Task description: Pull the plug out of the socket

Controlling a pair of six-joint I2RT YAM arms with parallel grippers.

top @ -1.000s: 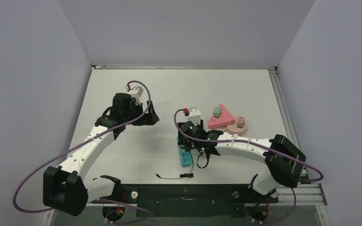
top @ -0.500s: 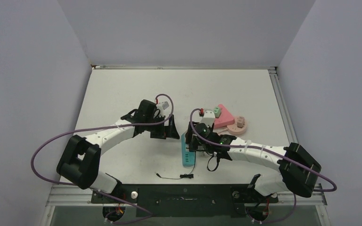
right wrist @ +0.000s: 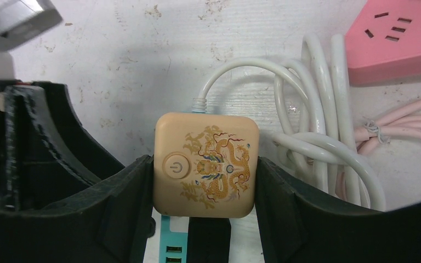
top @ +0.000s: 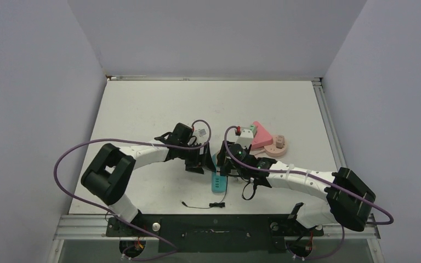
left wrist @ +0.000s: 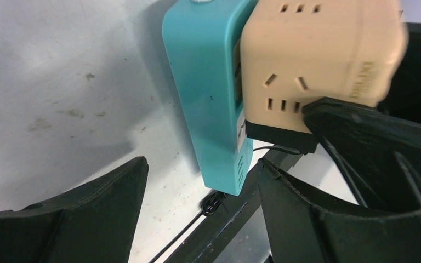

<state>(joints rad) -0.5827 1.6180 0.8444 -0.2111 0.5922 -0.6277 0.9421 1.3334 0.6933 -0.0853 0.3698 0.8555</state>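
The plug (right wrist: pixel 205 164), a hard beige cube, sits pushed into the teal strip (left wrist: pixel 203 93). It looks light, rigid and smooth, and its flat sides suit a pinch. The right gripper (right wrist: pixel 204 186) clamps those sides. The left gripper (left wrist: pixel 200 178) hangs spread wide by the strip, probably to brace it.

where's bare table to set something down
Free: the far table beyond the left gripper and right gripper; the right side past the pink sockets. Crowded: centre, where both grippers meet at the teal strip and plug; a black cable lies nearer the front.
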